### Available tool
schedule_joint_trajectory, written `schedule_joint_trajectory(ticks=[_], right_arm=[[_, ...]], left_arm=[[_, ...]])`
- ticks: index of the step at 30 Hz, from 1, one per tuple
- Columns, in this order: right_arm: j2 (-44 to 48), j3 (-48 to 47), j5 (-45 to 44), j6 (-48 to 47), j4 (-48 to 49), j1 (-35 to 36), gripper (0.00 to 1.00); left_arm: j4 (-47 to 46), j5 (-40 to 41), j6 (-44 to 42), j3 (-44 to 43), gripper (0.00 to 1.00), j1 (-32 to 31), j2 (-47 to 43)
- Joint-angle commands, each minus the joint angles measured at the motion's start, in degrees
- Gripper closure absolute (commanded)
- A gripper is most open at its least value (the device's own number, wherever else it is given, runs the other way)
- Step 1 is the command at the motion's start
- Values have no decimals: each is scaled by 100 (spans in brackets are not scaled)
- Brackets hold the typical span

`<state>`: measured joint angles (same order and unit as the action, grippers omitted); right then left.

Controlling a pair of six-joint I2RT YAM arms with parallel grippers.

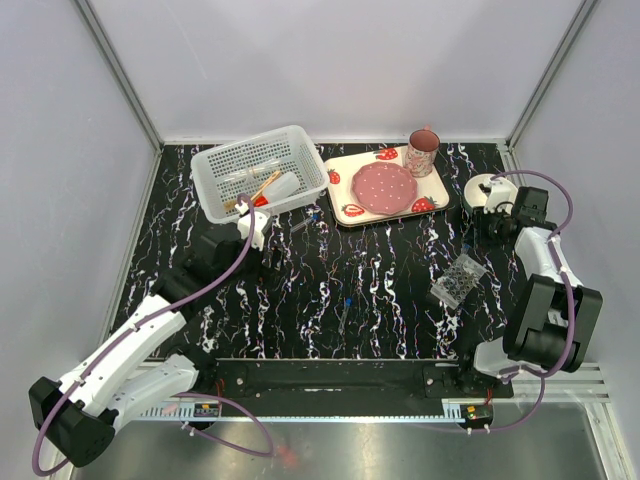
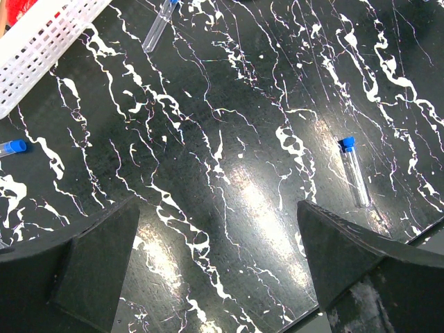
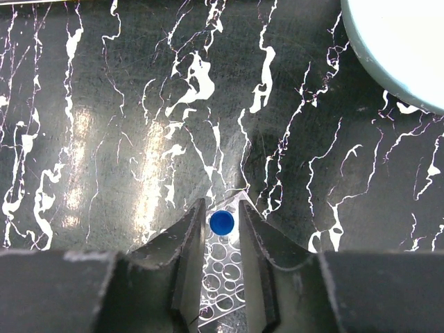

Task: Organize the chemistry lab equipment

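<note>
Blue-capped vial (image 3: 221, 222) between narrowly parted right end effector (image 3: 222, 211) fingers, above tube rack (image 3: 220, 295); grip unclear.

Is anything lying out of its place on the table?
Yes. Three blue-capped tubes lie flat and scattered on the black table: that one alone in the open, two others near the white basket, outside it.

the right gripper (image 3: 222, 204) points down at the black, white-veined worktop (image 3: 139, 104). its two fingers (image 3: 186, 253) stand narrow, either side of a blue-capped vial (image 3: 221, 222) seen end-on; whether they touch the cap cannot be told. under the cap, between the fingers, shows a clear rack (image 3: 223, 295) with round holes. a white bowl (image 3: 402, 48) sits in the view's top right corner, cut by the edge.
</note>
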<state>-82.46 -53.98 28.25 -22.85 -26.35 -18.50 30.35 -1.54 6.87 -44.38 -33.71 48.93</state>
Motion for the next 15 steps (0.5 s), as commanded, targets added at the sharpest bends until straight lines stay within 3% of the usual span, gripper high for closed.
schedule_joint_trajectory(ticks=[1, 15], right_arm=[[264, 36, 93, -70, 42, -22, 70], [669, 344, 14, -158, 139, -22, 80]], left_arm=[[-143, -110, -81, 8, 1, 5, 20], [-143, -92, -72, 26, 1, 5, -32]])
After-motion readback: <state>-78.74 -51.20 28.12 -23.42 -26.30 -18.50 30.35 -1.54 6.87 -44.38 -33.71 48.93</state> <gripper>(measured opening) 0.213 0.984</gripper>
